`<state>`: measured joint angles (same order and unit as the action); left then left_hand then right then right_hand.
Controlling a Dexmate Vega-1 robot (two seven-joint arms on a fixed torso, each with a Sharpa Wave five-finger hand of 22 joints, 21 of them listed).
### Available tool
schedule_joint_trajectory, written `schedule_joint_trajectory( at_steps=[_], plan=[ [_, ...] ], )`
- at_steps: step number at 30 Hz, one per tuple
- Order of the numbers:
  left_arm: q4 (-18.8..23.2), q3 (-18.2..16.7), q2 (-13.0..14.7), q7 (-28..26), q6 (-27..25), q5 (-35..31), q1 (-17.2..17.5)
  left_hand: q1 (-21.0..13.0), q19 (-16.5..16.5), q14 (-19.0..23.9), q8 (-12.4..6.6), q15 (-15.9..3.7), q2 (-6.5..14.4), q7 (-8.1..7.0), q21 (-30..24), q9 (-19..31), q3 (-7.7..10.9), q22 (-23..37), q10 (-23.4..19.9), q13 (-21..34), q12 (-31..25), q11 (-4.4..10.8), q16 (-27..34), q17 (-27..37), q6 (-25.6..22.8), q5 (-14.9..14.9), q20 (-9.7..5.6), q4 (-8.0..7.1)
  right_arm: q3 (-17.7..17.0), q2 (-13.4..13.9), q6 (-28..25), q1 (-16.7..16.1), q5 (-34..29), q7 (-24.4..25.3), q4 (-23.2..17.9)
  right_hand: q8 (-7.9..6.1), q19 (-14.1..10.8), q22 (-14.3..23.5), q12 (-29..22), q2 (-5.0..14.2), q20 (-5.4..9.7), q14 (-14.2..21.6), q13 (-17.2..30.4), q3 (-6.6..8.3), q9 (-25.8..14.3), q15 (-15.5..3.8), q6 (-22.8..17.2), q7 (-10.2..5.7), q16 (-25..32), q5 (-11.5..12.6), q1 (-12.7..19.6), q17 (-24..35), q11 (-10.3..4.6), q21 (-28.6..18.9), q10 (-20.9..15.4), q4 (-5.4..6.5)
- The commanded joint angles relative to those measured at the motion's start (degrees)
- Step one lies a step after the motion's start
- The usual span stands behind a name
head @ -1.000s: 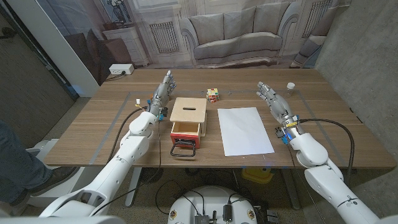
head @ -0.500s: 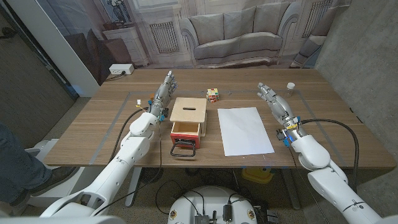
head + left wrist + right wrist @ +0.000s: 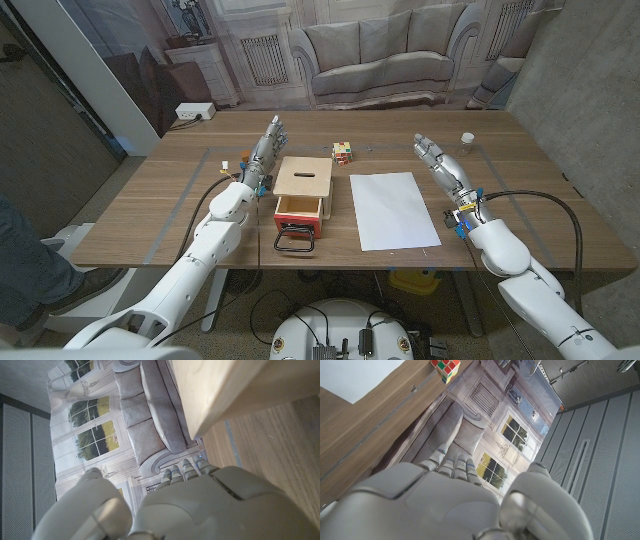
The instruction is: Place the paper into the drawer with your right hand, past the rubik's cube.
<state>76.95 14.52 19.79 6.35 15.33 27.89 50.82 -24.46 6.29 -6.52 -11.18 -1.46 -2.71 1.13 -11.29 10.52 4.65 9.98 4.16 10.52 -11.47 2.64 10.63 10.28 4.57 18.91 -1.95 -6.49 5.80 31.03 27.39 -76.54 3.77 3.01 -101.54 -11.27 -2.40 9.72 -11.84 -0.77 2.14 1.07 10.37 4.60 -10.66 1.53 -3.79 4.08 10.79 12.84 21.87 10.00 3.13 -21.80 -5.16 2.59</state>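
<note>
A white sheet of paper (image 3: 392, 208) lies flat on the table's middle right, its corner also in the right wrist view (image 3: 355, 375). Behind its far left corner sits a rubik's cube (image 3: 343, 152) (image 3: 445, 367). Left of the paper stands a small wooden box (image 3: 303, 178) (image 3: 235, 390) whose red-faced drawer (image 3: 298, 212) is pulled out toward me, a black handle at its front. My right hand (image 3: 441, 164) (image 3: 455, 495) is open, fingers stretched out, just right of the paper. My left hand (image 3: 264, 146) (image 3: 170, 505) is open beside the box's left side.
A small clear jar (image 3: 466, 140) stands at the far right of the table (image 3: 180, 215). Taped lines mark a rectangle on the tabletop. A backdrop printed with a sofa hangs behind the table. A person's leg shows at the left edge.
My right hand has shifted slightly to the right and its arm has edged along with it. The paper, cube, box and left hand have stayed put.
</note>
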Motion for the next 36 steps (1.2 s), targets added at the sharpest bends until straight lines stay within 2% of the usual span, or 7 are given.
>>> schedule_joint_trajectory(
  at_steps=[1, 20, 31, 36],
  plan=[
    [0.56, 0.14, 0.51, -0.54, 0.20, 0.09, 0.44, -0.29, 0.62, -0.33, -0.22, 0.34, 0.27, 0.01, 0.10, 0.24, -0.44, 0.28, 0.27, 0.29, -0.15, -0.18, 0.02, 0.12, -0.36, 0.31, -3.16, -0.19, 0.76, 1.62, -1.09, -0.65, -5.14, 4.08, -1.93, 0.01, -0.33, 0.30, -0.09, 0.09, 2.81, 0.20, 0.16, 0.17, -0.19, -0.41, -0.19, -0.39, -0.08, 0.03, 0.25, 0.26, -0.17, 0.47, -0.08, -0.21],
    [1.04, -0.02, 1.85, -0.29, -0.48, 0.78, 1.01, -0.48, 0.59, -0.09, -0.24, 0.31, 0.44, 0.12, 0.04, 0.24, -0.59, 0.29, 0.04, 0.29, -0.24, -0.15, 0.11, 0.12, -0.51, 0.31, -3.07, -0.12, 1.73, 3.66, -4.01, -2.46, -10.25, 8.61, -5.46, 0.05, -0.43, 0.31, -0.09, 0.21, 2.75, 0.16, 0.16, 0.14, -0.20, -0.52, -0.11, -0.55, -0.11, 0.12, 0.45, 0.25, -0.24, 0.94, -0.10, -0.40],
    [-1.05, -0.07, 1.32, 1.53, 1.13, 0.84, -0.17, -0.60, 0.54, 0.12, -0.33, 0.36, 0.56, 0.21, 0.00, 0.24, -0.72, 0.28, -0.16, 0.29, -0.30, -0.23, 0.16, 0.12, -0.80, 0.30, -3.03, -0.08, 2.42, 4.36, -7.27, -2.15, -12.65, 10.22, -6.98, 0.08, -0.49, 0.31, -0.05, 0.19, 2.64, 0.15, 0.16, 0.10, -0.20, -0.57, -0.06, -0.56, -0.13, 0.16, 0.54, 0.25, -0.32, 1.14, -0.01, -0.51],
    [-1.05, 0.22, 0.88, 1.75, 2.68, 0.50, 0.23, -0.64, 0.49, 0.18, -0.32, 0.43, 0.60, 0.26, -0.02, 0.24, -0.76, 0.28, -0.23, 0.29, -0.31, -0.24, 0.17, 0.12, -0.81, 0.30, -3.01, -0.07, 2.95, 5.16, -7.88, -1.15, -11.54, 8.85, -6.62, 0.13, -0.51, 0.32, -0.05, 0.15, 2.64, 0.11, 0.16, 0.04, -0.20, -0.62, 0.08, -0.66, -0.14, 0.18, 0.53, 0.26, -0.27, 1.30, -0.01, -0.55]
  ],
)
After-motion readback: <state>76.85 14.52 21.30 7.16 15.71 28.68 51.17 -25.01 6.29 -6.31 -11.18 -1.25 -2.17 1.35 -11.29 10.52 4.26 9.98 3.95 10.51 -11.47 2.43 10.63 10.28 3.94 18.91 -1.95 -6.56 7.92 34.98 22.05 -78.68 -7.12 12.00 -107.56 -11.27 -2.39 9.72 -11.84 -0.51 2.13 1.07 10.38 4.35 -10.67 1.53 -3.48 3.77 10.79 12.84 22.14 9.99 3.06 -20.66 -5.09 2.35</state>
